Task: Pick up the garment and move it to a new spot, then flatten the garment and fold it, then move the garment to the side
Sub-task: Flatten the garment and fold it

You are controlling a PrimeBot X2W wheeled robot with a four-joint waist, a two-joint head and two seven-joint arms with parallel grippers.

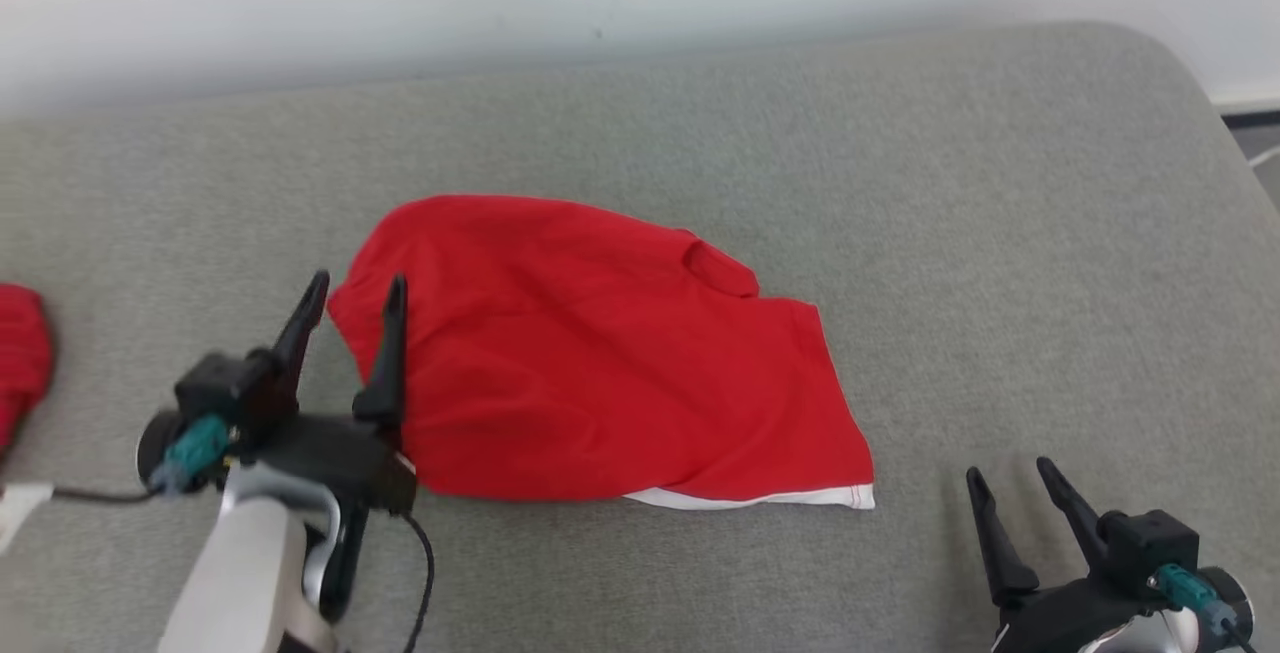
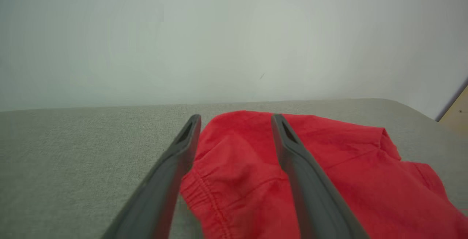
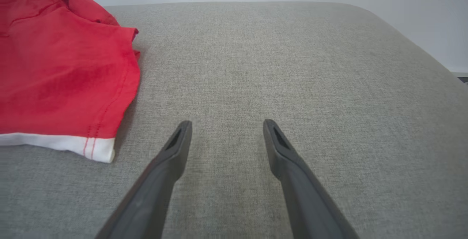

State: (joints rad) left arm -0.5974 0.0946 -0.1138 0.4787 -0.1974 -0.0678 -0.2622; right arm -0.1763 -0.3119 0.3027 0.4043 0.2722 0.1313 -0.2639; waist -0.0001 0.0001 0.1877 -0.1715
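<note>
I see the red cloth garment with a white hem band (image 1: 600, 363) lying in the middle of the head view, on the grey table covered with woven fabric (image 1: 900, 153). It is spread rather flat, with some soft folds. The white band (image 1: 760, 499) runs along its lower right edge.

My left hand (image 1: 359, 280) is in the lower left of the head view, at the left edge of the garment. Its two dark fingers stand wide apart and hold nothing. One finger (image 1: 390, 353) crosses the red edge in this view, but I cannot tell if it touches the cloth. In the left wrist view, the left hand (image 2: 236, 116) points over the gathered red cloth (image 2: 347, 165), which lies under and between the fingers.

My right hand (image 1: 1008, 468) is in the lower right corner of the head view, apart from the garment, also open and empty. In the right wrist view, this hand (image 3: 227, 122) is above bare grey fabric, and the garment (image 3: 55, 67) is at the upper left.

Another red cloth piece (image 1: 20, 353) shows at the left border of the head view.
</note>
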